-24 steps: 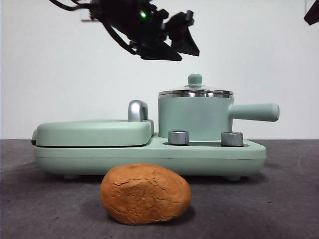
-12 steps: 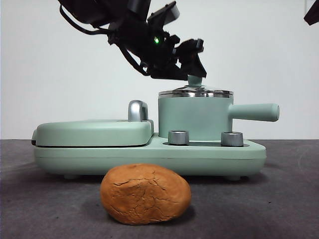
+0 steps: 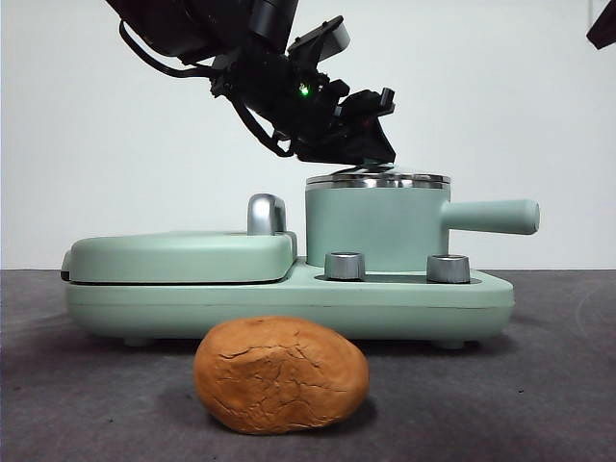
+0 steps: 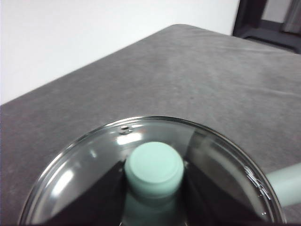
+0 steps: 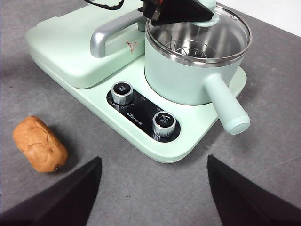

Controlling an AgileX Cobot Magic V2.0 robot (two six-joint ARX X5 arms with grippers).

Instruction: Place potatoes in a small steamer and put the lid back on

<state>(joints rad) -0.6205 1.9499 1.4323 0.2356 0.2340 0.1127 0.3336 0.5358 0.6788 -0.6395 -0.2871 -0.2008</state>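
Left tool (image 4: 154, 181) down over the lid (image 4: 94, 160), jaws spread either side of the mint-green knob (image 4: 154, 168), not yet clamped. Lid sits on the small steamer (image 3: 377, 223); bread roll (image 3: 281, 374) lies on the tabletop (image 3: 558, 385) in front of the appliance. Right tool (image 5: 153, 188) hangs wide open, well above. Risks as I judge them: an off-centre closure slipping off the rounded knob, or the glass lid tilting and scraping the rim on lift.

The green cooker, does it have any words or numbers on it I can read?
Black strip under the two knobs: a line of white print, too small and blurred to read.
Knob tops: small marks, too small to read.
Sticker beside the silver handle: a triangle warning sign, its print unreadable.
Pot, lid and bread roll: no writing seen.
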